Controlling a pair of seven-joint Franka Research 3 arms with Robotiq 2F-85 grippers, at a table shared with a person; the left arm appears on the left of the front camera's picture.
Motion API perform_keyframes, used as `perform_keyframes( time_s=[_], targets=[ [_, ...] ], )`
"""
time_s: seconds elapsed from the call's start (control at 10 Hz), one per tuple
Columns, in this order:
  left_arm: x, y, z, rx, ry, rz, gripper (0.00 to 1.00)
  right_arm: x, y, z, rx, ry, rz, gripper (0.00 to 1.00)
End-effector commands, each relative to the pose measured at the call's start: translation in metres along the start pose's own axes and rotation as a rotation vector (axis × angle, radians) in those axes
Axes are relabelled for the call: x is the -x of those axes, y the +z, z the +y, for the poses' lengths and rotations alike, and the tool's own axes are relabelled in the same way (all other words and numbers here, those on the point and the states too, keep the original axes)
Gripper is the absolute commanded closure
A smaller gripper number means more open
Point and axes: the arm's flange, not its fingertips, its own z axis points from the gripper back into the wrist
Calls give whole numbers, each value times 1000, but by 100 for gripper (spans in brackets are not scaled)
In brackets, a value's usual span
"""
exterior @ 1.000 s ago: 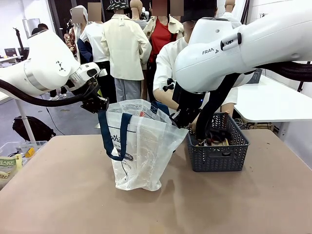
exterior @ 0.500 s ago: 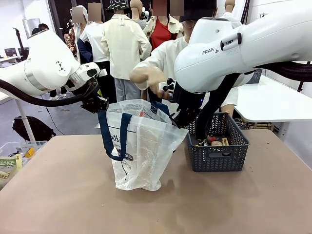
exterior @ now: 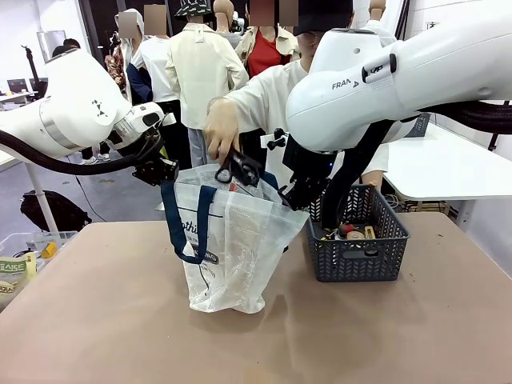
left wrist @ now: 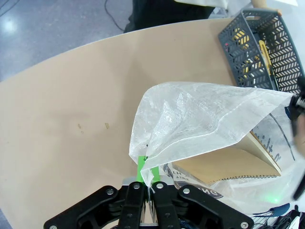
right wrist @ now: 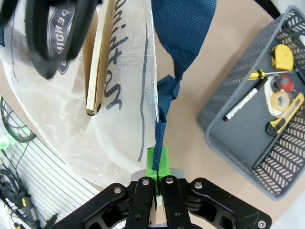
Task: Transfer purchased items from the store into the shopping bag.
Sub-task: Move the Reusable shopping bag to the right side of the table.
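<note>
Shopping bag rim pinched by left end effector, right end effector.

Translucent white bag with navy handles and dark lettering; dark grey lattice basket holding yellow-and-black tools; plain tan desk.

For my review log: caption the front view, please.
The left end effector and right end effector hold the shopping bag open; a person's hand holds scissors above.
</note>
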Motion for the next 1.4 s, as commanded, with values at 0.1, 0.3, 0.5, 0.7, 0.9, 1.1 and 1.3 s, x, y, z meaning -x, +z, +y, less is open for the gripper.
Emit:
perform_keyframes(
  time_s=[0.1,0.3,0.5,0.7,0.9,1.1,1.3],
  targets=[
    [1,3,3,-3,11,2,100,5,-1,-2,-6,-14,2,100],
    [1,3,3,-3,11,2,100,5,-1,-2,-6,-14,2,100],
    [1,3,3,-3,11,2,100,5,-1,-2,-6,-14,2,100],
    [1,3,3,-3,11,2,100,5,-1,-2,-6,-14,2,100],
    [1,3,3,-3,11,2,100,5,-1,-2,-6,-14,2,100],
    [1,3,3,-3,11,2,100,5,-1,-2,-6,-14,2,100],
    [1,3,3,-3,11,2,100,5,-1,-2,-6,-14,2,100]
  ],
)
